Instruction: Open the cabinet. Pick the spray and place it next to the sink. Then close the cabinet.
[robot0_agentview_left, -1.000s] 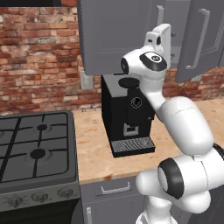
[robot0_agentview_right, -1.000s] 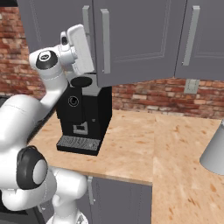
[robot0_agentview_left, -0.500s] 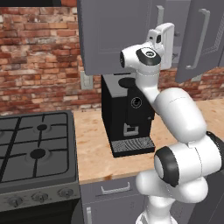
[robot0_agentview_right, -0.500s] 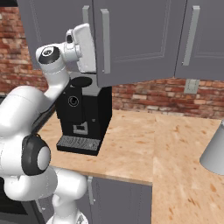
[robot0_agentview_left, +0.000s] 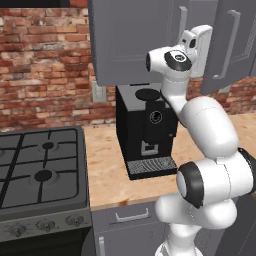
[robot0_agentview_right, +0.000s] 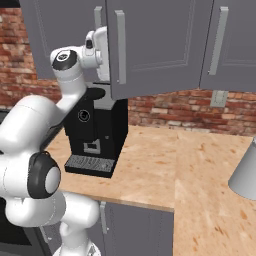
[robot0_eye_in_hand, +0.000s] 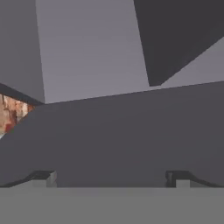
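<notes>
Crept a bit closer to the cabinet (robot0_agentview_right: 160, 45) over the last second. Kept the hand (robot0_eye_in_hand: 111, 179) spread wide and empty, nose right up against grey panel. Looked like the right door sat slightly ajar already, with the bar handle (robot0_agentview_right: 120, 47) just beside the hand. Hung above the coffee machine (robot0_agentview_left: 145, 130) on the table (robot0_agentview_right: 165, 165). Figured the door for stiff and hinged, best pulled by that bar. Guessed the spray waited inside: light, slick plastic, best pinched round the body.

A red brick wall (robot0_agentview_left: 45, 65) backs the wooden counter (robot0_agentview_right: 165, 170); left of the counter stands a black gas stove (robot0_agentview_left: 40, 175).
</notes>
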